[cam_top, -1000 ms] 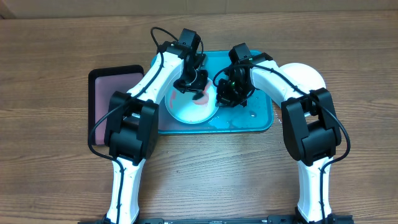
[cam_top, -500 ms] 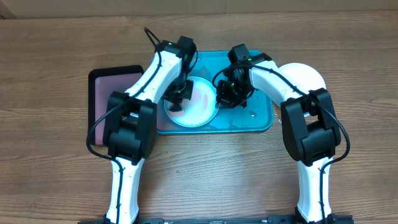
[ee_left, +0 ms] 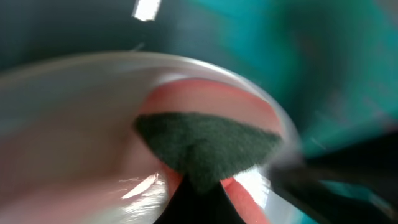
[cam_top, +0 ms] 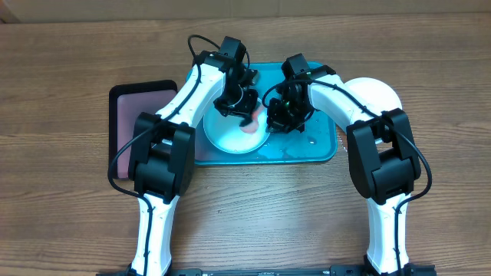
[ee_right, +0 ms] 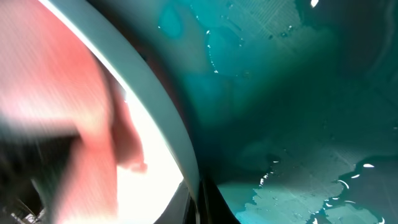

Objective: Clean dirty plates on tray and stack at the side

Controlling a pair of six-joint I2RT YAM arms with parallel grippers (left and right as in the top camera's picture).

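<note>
Plate rim seemingly pinched by right end effector, left end effector pinching scouring pad mid-plate.

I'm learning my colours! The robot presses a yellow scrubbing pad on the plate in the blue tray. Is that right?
Not quite. The scrubbing pad is dark green, not yellow; the left wrist view shows it clearly. The rest is right: it is pressed on the plate, which lies in the blue tray.

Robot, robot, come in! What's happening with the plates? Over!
Left gripper jaws shut on green scrub pad, pressed to white plate. Right gripper shut on its rim, inside turquoise tray. Nothing blocking.
</note>
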